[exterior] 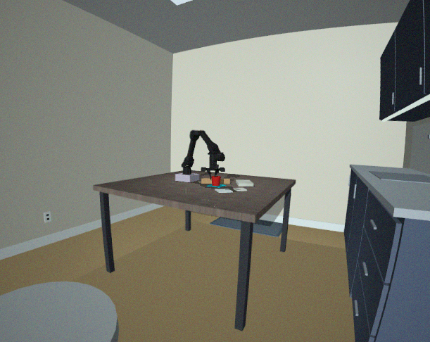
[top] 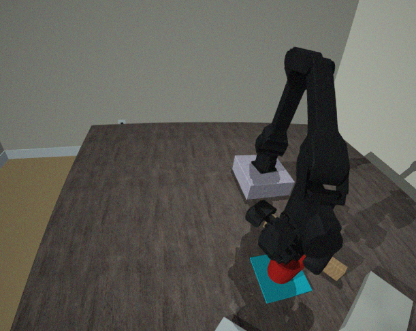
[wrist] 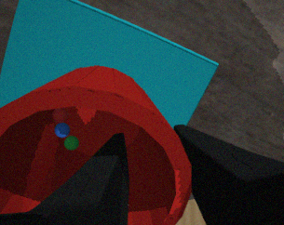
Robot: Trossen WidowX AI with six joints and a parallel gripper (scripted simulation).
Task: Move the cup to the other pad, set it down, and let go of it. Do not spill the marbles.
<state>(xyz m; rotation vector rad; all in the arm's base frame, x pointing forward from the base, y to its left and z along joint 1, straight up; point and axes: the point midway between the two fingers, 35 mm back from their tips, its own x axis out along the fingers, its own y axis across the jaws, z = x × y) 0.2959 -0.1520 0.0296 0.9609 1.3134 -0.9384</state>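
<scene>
Red cup (top: pixel 282 272) w/ marbles (wrist: pixel 66 136) sits on teal pad (top: pixel 284 287); gripper (wrist: pixel 149 167) open, fingers straddling rim. Risk: lifting off could snag wall, tip cup.

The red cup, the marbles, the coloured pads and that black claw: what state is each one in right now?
Red cup: upright, sitting on the teal pad.
Marbles: a blue one and a green one, both inside the cup, none spilled.
Teal pad: flat on the table, cup on it.
Tan block: standing on the table, nothing on it, mostly hidden by the arm.
Gripper: open, fingers either side of the cup wall with a gap showing.
</scene>
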